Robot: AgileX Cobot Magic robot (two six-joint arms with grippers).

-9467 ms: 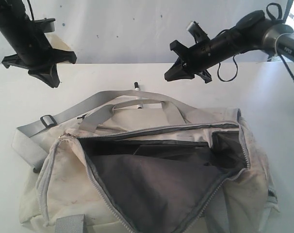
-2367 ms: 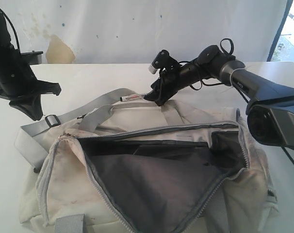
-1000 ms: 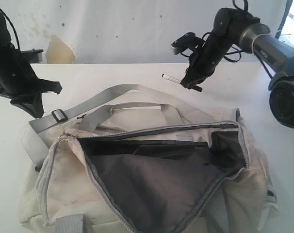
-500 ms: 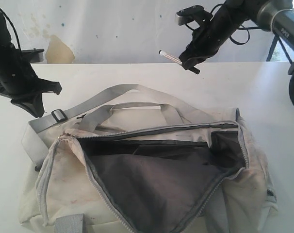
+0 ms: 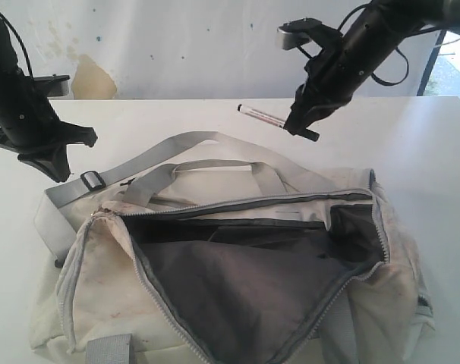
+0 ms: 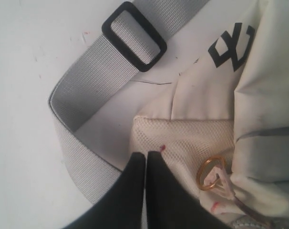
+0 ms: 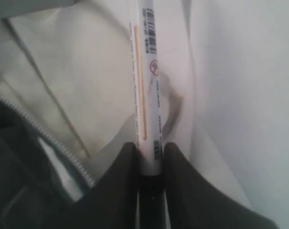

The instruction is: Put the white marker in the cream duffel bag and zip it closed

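White table [image 5: 177,121], bag [image 5: 86,296] gaping: right gripper [image 5: 300,130], clamped on the marker [image 5: 259,115], wants it tip-down over the opening before releasing; left gripper [image 6: 146,160] pinched together.

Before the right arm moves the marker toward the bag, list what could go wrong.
1. The right gripper pinches the white marker near one end only; most of the barrel sticks out, so it may pivot or slip.
2. The marker hangs beyond the cream duffel bag; the grey handle and shoulder strap lie between it and the opening and could snag it.
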